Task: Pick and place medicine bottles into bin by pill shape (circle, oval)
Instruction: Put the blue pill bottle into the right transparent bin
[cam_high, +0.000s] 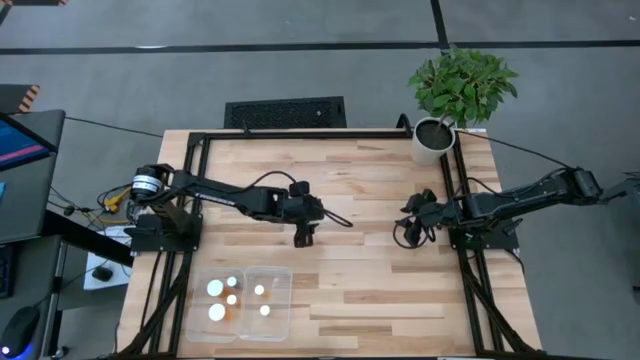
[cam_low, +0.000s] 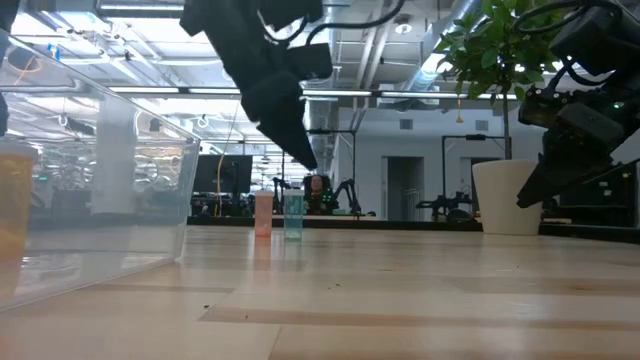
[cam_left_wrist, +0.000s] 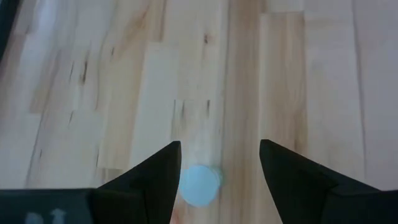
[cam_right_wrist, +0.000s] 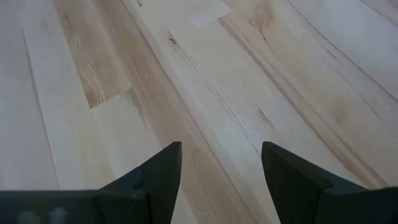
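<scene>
The pale wooden plank table (cam_high: 380, 290) lies bare across its middle and right half but for two bottles by the left gripper, giving open passage there. Obstacles: a clear shallow plastic bin (cam_high: 275, 272) holding white-capped amber bottles (cam_high: 217, 312) at the near left corner, and a white-potted green plant (cam_high: 440, 135) at the far right corner.

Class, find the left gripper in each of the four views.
High view: left gripper, mid-table, left of centre.
Low view: hanging from top, left of centre.
Left wrist view: its fingers along the bottom, a white bottle cap between them.
Right wrist view: not in it.
Shared landmark: the wooden table.
</scene>
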